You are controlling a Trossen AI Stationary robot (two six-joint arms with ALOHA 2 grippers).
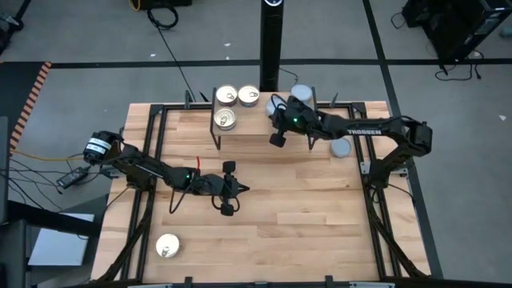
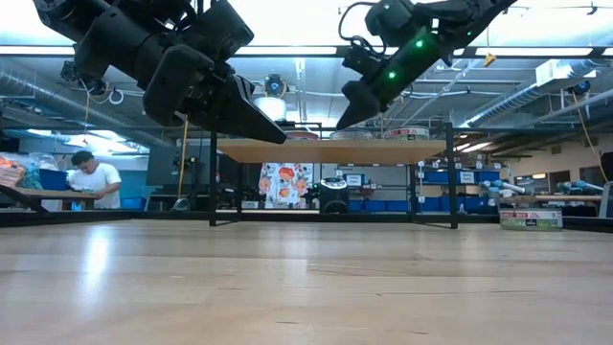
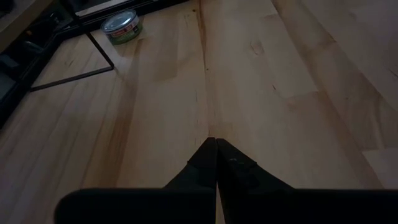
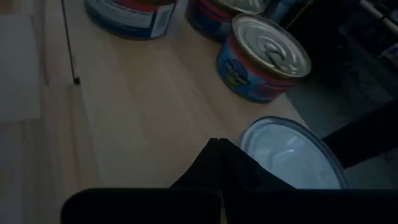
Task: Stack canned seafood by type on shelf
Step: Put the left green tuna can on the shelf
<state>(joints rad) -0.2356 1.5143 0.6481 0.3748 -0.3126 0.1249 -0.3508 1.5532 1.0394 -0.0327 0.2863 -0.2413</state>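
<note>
While the right hand [image 1: 278,138] hangs over the shelf [image 1: 250,122] with fingers pressed together and empty, we count three gold-lid tins [image 1: 227,96] grouped at the shelf's left end. A grey-lid tin [image 1: 302,94] sits at the shelf's right end, by the right arm; another grey tin [image 1: 342,147] lies off the shelf, near the surface's [image 1: 304,208] right edge. One gold tin [image 1: 167,246] waits at the near-left corner. We read the split as sorting by lid type. The left hand [image 1: 237,189] hovers mid-surface, fingers pressed together, holding nothing. We judge the stray gold tin the likely next pick for it.
</note>
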